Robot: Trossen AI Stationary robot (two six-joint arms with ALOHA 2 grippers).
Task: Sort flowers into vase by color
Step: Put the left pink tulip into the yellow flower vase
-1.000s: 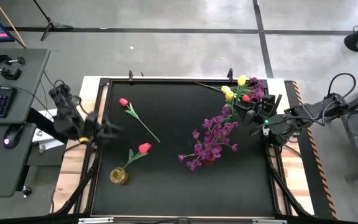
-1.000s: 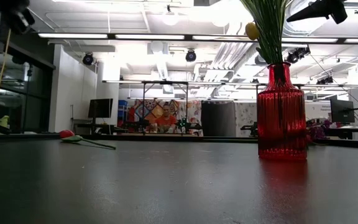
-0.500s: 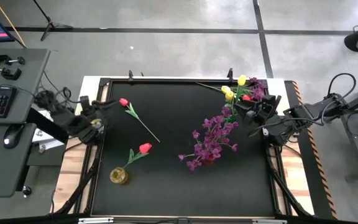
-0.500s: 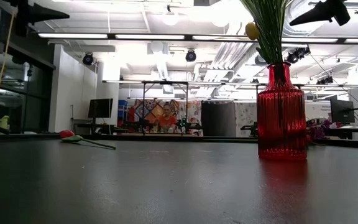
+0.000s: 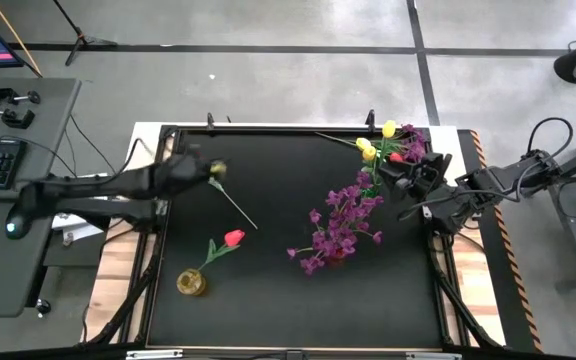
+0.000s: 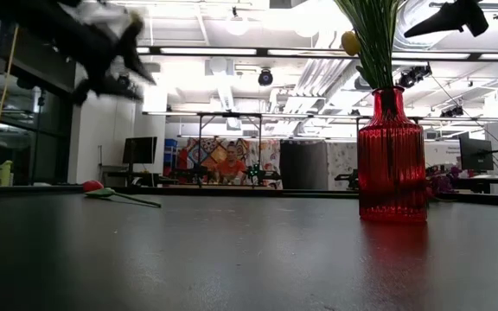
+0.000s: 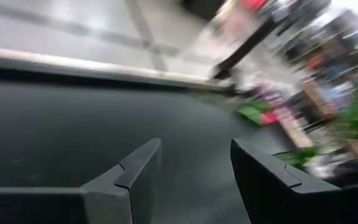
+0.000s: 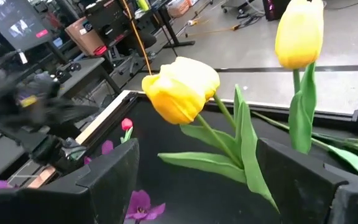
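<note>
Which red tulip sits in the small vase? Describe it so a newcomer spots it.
On the black table, look to the near-left corner for the small yellowish vase. The red tulip leans out of it; the other red tulip lies flat on the table, vaseless.

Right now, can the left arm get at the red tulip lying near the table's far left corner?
Probably yes. The left hand hangs open right over that red tulip, whose stem lies bare on the table with nothing beside it.

Left gripper [image 5: 211, 170] open, arm outstretched; right gripper [image 5: 405, 181] open, arm bent.
</note>
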